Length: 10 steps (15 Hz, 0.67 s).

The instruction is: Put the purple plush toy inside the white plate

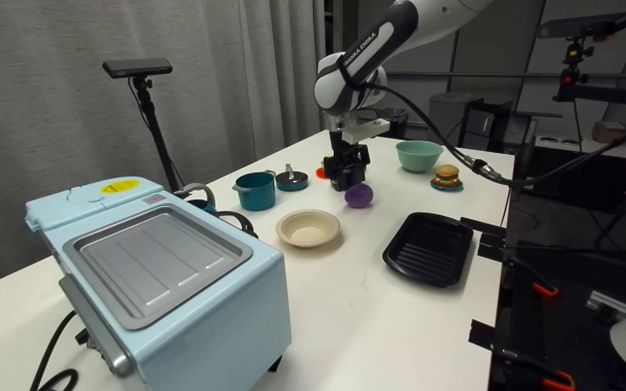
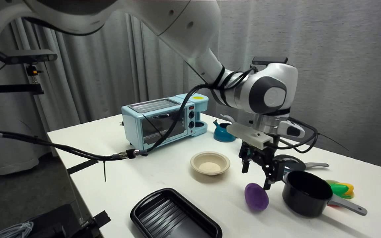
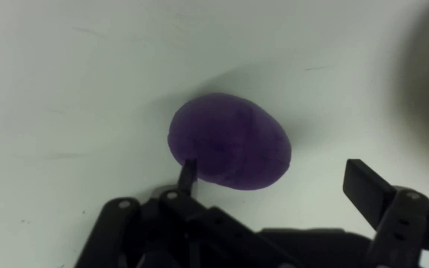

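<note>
Purple toy (image 2: 256, 197), white table (image 2: 164, 175), grey curtains (image 2: 339, 72)

Gripper (image 2: 256, 177) is black, and right by the jaws the toy (image 2: 256, 197) is a deep purple, almost inky in the wrist view. Off to one side of the jaws, the plate (image 2: 210, 165) is more cream than white, tbh. Other side, the pan (image 2: 304, 201) is black with a grey handle (image 2: 347, 205). Above the jaws the arm (image 2: 184, 33) is white with dark grey patches. Farther from the jaws: teal pot (image 1: 257, 193), minty green bowl (image 1: 418, 158), a black tray (image 1: 438, 239) with ridged stripes, and a burger (image 1: 447, 176) striped brown, green and red. Oven (image 1: 220, 320) is baby blue with a yellow sticker (image 1: 120, 186). Table (image 1: 389, 331) is white, curtain (image 1: 101, 136) grey.
</note>
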Available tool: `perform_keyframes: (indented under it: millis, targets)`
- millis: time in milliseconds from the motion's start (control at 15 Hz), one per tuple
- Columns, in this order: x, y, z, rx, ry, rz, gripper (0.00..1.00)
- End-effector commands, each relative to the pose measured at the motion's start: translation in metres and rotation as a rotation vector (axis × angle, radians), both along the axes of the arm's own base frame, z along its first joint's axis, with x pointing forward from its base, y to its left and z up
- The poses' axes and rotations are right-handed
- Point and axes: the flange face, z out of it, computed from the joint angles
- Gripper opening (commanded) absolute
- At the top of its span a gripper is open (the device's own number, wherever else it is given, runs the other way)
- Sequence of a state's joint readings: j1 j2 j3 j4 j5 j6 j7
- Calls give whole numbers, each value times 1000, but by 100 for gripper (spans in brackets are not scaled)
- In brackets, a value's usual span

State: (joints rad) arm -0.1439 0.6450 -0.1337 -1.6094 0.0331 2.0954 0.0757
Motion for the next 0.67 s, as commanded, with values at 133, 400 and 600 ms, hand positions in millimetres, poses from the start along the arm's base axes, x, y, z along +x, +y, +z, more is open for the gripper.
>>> perform_keyframes:
  millis: [133,400,600]
  targets:
    - [-1,-51,3,-49,68,-53,100]
    - [1,-68,5,-59,47,-29,100]
    - [4,-71,6,-53,36,-7,100]
